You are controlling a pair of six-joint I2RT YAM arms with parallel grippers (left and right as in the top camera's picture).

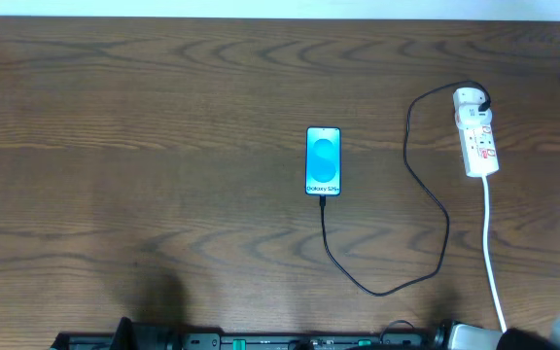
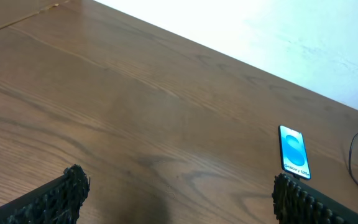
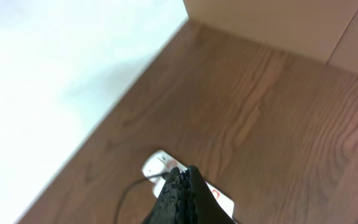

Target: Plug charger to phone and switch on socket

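- Black ribbed fingers (image 2: 73, 186) of the left gripper (image 2: 179, 180) fill the 2 lower corners of the left wrist view, jaws wide apart, with only bare worktop (image 2: 135, 106) between them.
- Past the right-hand finger, the phone (image 2: 293, 151) lies flat and face up, screen lit blue-teal.
- From overhead the phone (image 1: 323, 160) sits near the middle of the worktop (image 1: 163, 146), long sides running away from the robot, black "Galaxy S25+" text at its near end.
- Its near short edge meets the small black plug (image 1: 323, 197) of the charger (image 1: 447, 233), and the plug looks seated there.
- From that plug the thin cable runs toward the robot, loops right, then climbs in a wide curve to the black adapter (image 1: 481, 99).
- That adapter sits at the rounded far end of the socket (image 1: 478, 131), a white strip with red marks, well apart from the phone on the right side.
- A white cord (image 1: 492, 253) leaves the strip's near end and runs to the table's near edge.
- In the right wrist view, the right gripper (image 3: 185, 171) has its jaws pressed together, holding nothing.
- They hang over the socket (image 3: 157, 167) and hide its middle (no contact).
- Switch positions are too small to read.
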